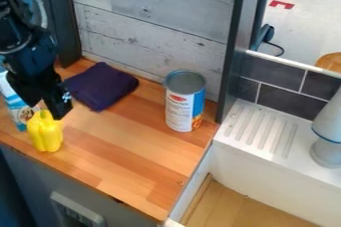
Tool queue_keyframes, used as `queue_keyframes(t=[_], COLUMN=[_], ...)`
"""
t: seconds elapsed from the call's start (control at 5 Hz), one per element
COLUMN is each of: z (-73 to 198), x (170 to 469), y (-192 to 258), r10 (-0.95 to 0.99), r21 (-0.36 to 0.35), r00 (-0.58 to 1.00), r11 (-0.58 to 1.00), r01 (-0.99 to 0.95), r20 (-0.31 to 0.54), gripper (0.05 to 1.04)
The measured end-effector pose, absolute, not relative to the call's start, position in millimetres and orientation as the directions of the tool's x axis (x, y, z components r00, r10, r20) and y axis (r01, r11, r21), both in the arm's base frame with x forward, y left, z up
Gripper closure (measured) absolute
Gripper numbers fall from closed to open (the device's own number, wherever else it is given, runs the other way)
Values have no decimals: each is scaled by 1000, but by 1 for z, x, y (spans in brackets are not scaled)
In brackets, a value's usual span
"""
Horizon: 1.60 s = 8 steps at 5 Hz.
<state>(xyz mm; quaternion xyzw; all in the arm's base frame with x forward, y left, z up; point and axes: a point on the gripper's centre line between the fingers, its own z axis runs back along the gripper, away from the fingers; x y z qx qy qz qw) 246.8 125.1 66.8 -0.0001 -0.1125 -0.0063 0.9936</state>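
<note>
The black gripper (pixel 47 107) hangs over the left part of the wooden counter, with its fingers apart. Just below it, a yellow bell pepper (pixel 47 134) stands upright, its top close to the fingertips; whether they touch cannot be told. Behind the pepper to the left is a blue and white carton (pixel 18 105), partly hidden by the arm. A folded dark purple cloth (pixel 101 85) lies to the right of the gripper, near the back wall. Farther right, a blue and white can (pixel 184 102) with a grey lid stands upright.
The wooden counter (pixel 126 146) ends at a front edge on the left and a white sink (pixel 266 164) on the right. A dark post (pixel 234 47) rises behind the counter's right corner. A grey-white object (pixel 327 139) with a blue ring stands on the sink's ribbed ledge.
</note>
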Motion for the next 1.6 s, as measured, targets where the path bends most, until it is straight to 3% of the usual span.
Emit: queue_keyframes(t=[0.6, 0.8, 1.2, 1.4, 1.6], z=[47, 41, 39, 38, 38], x=[249, 252, 257, 256, 255], y=[147, 148, 150, 150, 149], r10=[62, 62, 82, 87, 93], r21=[27, 25, 43, 39, 35], r00=[982, 981, 971, 972, 972], r11=[997, 997, 995, 994, 994], r01=[-68, -68, -94, -98, -103], r20=[179, 182, 223, 220, 217], gripper=[83, 151, 667, 834, 887])
